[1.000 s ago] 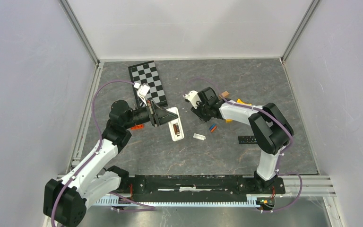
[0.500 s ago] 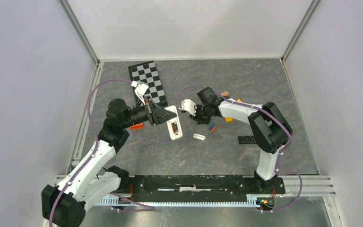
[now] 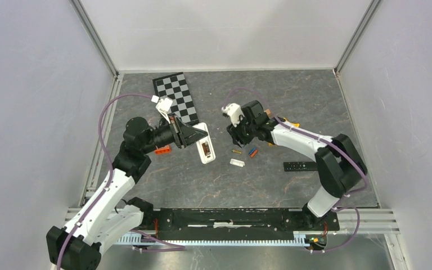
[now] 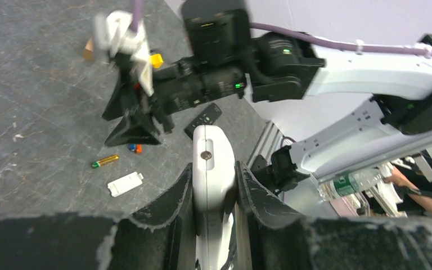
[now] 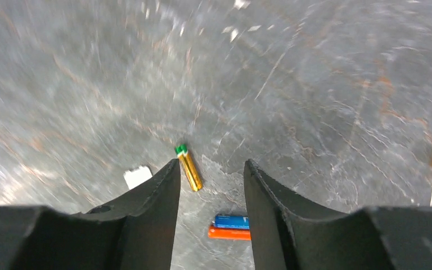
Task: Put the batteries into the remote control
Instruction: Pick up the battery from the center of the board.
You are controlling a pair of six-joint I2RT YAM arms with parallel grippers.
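Grey tabletop (image 3: pixel 270 180) bears loose batteries (image 5: pixel 190 170); left pincer (image 4: pixel 215 167) clamps the remote (image 4: pixel 214 149), right pincer (image 5: pixel 211 163) gapes wide.

Overhead and wrist views — shared gold battery (image 5: pixel 190 170)

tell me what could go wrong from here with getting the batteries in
The gold battery lies loose on the table, off-centre beside one finger of the open right gripper; closing here might roll it away. The blue battery and orange battery lie touching, so a grab could disturb both. The left gripper holds the remote near one end; pressing a cell in may tilt it.
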